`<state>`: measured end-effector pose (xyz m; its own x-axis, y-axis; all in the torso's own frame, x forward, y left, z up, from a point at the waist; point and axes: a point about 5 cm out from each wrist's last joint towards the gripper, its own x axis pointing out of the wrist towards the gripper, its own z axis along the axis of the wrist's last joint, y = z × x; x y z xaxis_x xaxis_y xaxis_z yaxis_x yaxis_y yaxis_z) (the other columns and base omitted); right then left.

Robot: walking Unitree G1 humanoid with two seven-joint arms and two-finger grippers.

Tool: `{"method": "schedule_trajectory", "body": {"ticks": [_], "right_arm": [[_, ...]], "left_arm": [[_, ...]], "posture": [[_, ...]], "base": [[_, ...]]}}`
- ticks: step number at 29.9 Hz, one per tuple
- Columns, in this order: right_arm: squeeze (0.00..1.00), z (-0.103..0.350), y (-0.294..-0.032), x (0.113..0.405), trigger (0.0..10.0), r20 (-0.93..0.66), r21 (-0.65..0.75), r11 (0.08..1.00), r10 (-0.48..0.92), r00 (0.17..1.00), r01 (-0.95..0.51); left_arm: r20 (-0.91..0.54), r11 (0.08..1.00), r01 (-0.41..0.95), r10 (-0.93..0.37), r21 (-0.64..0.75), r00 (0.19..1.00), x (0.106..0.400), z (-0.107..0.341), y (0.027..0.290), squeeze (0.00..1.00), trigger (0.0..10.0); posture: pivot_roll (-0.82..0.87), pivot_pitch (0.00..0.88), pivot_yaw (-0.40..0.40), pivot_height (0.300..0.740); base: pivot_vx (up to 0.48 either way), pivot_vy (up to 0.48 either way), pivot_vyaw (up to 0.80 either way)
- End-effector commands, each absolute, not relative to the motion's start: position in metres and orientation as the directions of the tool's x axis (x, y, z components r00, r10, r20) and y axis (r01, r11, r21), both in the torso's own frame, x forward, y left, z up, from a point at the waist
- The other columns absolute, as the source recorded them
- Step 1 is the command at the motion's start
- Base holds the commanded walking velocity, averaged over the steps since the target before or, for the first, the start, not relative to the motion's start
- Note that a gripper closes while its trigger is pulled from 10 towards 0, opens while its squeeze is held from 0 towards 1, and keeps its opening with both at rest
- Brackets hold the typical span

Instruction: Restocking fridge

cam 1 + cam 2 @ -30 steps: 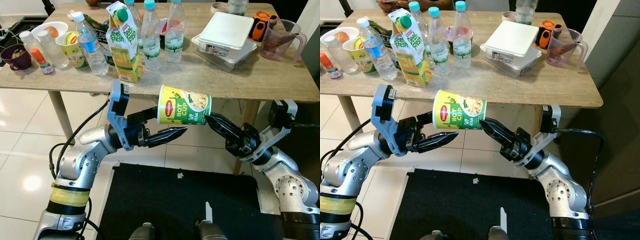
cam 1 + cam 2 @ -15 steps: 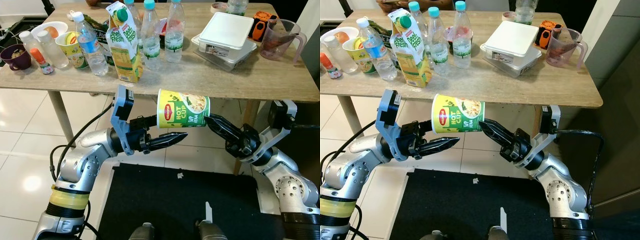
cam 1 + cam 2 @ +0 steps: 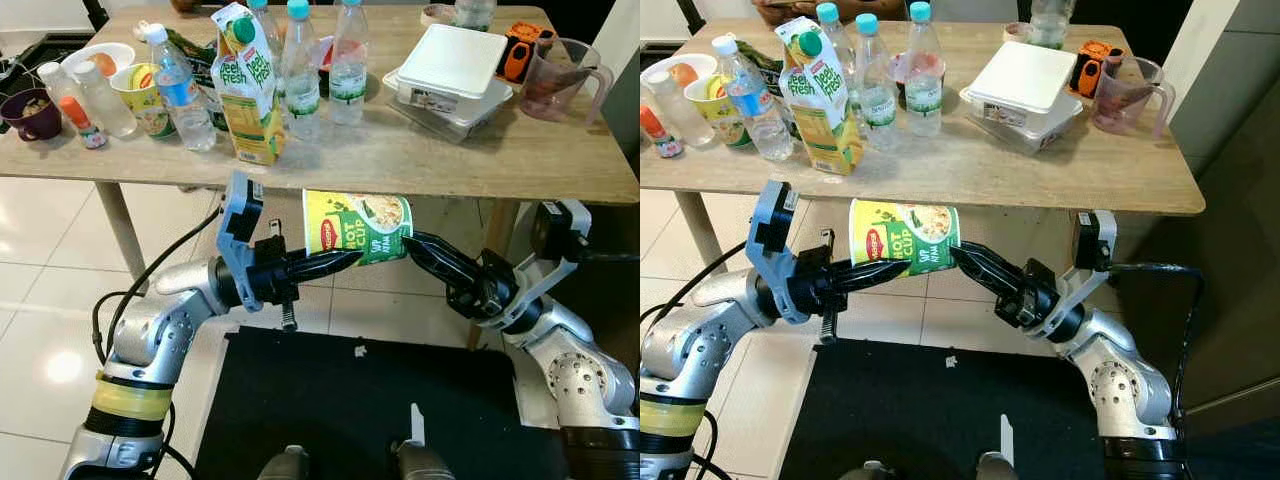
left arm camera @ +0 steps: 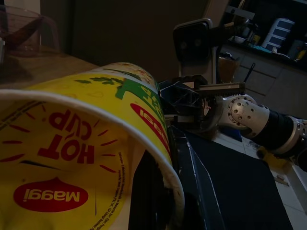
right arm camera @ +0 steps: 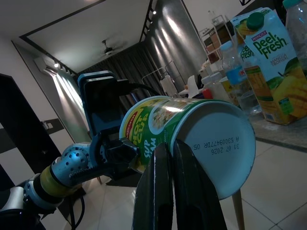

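I have the noodle cup lying on its side in the air between my two arms, just in front of the near edge of the wooden table and below its top. Its yellow and green label reads "HOT CUP", its wide rim faces left and its white base faces right.

My left gripper reaches in from the left, its black fingers drawn narrow and lying along the underside of the cup by the rim; the left wrist view shows a finger pressed against the rim's edge (whether the other finger is inside the cup I cannot tell). My right gripper comes in from the right. In the right wrist view its two fingers are nearly together and straddle the edge of the cup's base, one on the side wall and one on the base, so this gripper clamps the cup by its bottom rim.

On the table beyond, at the left, stand a Peel Fresh juice carton and several water bottles. A stack of white lidded containers sits further right, with a clear measuring jug at the far right corner. Below me lies a black mat on the pale tiled floor.
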<state>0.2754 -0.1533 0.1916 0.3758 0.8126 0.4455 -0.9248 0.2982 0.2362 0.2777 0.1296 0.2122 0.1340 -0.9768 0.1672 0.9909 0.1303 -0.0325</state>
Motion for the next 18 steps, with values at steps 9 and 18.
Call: {"method": "schedule_trajectory", "body": {"ticks": [9,18], "right_arm": [[0.0,0.189,-0.152,0.273,0.0,0.432,0.249,0.297,0.818,0.38,-0.922],[1.0,0.178,-0.153,0.277,10.0,0.407,0.309,0.308,0.812,0.418,-0.9]], "left_arm": [[0.12,0.078,0.996,-0.989,-0.036,0.082,0.27,0.205,0.126,0.0,0.0],[0.107,0.106,0.993,-0.988,-0.053,0.111,0.272,0.198,0.128,0.0,0.0]], "posture": [[-0.07,0.176,0.017,0.74],[-0.07,0.178,0.013,0.74]], "base": [[0.0,0.0,0.0],[0.0,0.0,0.0]]}}
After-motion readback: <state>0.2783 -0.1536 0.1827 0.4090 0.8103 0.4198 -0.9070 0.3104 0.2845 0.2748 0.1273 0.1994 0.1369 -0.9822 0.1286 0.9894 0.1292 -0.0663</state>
